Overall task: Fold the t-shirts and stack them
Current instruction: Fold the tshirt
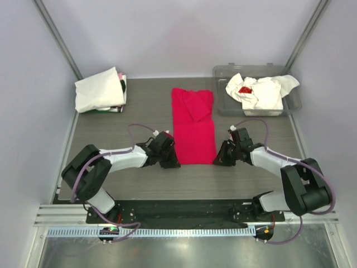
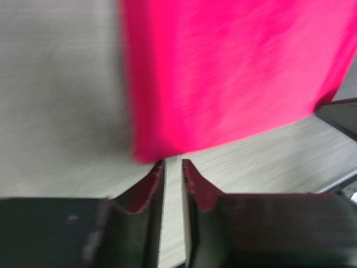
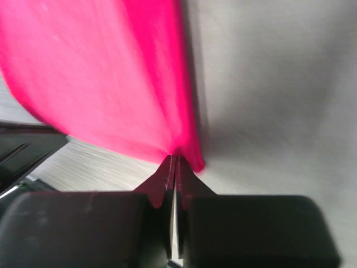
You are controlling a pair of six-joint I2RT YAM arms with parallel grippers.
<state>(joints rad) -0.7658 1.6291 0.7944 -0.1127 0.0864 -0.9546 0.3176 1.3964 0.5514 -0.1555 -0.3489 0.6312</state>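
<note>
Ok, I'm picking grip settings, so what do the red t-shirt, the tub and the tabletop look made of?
Red t-shirt: soft matte knit cloth, probably cotton; it creases and lies limp.
Tub: clear greyish hard plastic, most likely; the table shows through its walls.
Tabletop: grey wood-grain laminate, it seems; fine straight streaks and a dull sheen.
</note>
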